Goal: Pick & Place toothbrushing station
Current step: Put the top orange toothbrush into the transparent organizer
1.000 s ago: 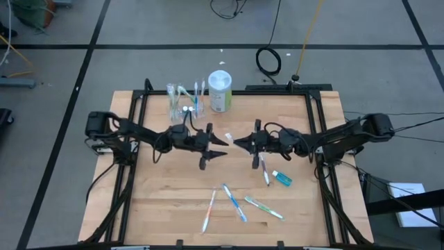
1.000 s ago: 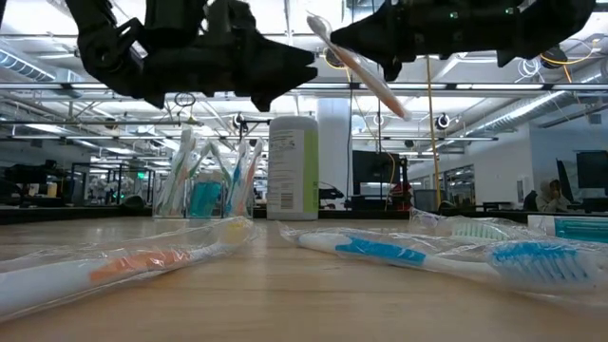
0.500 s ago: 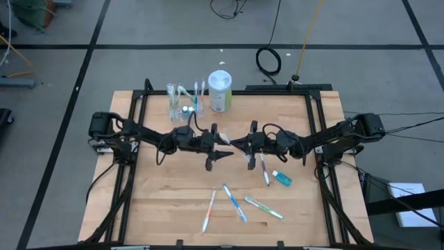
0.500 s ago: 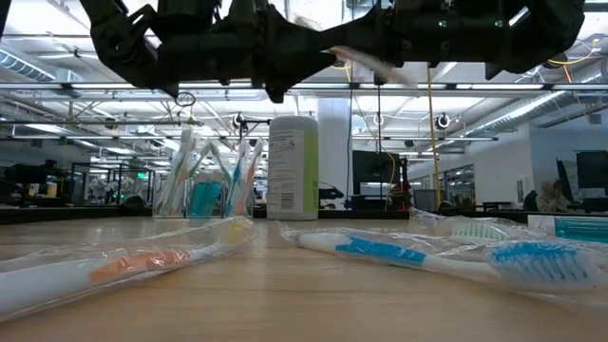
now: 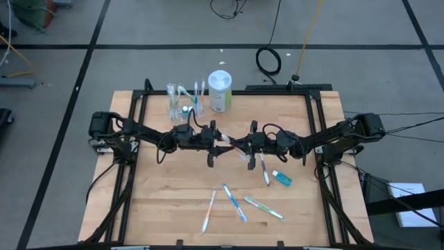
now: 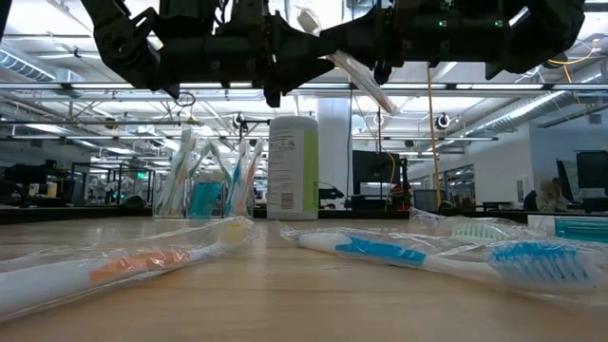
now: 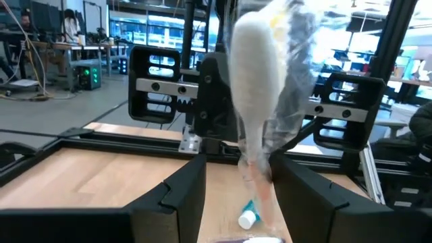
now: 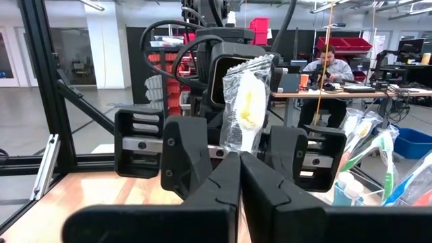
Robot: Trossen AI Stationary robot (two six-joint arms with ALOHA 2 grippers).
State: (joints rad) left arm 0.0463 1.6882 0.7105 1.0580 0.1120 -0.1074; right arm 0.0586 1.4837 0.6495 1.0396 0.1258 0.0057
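High view: both arms meet over mid-table, left gripper and right gripper nose to nose, a wrapped toothbrush bridging them, well above the wood. Clear cup with brushes standing in it sits at the far edge beside a white canister; loose wrapped toothbrushes and a small blue tube lie on the near half of the table. Low view: the carried brush hangs tilted under the two dark grippers, high off the tabletop; cup and canister behind, more wrapped brushes flat in front. Left wrist view: the left fingers stand apart either side of the wrapped brush head, not visibly pinching it; the right gripper's body shows just behind. Right wrist view: right fingers pressed together partway along the wrapped brush, its head standing up from them, with the left gripper's spread fingers flanking it. Judgement: a hand-over in mid-air, right to left, seems the step in hand. Next calls for the left jaws to close squarely on the handle before the right lets go, then a carry to the cup.
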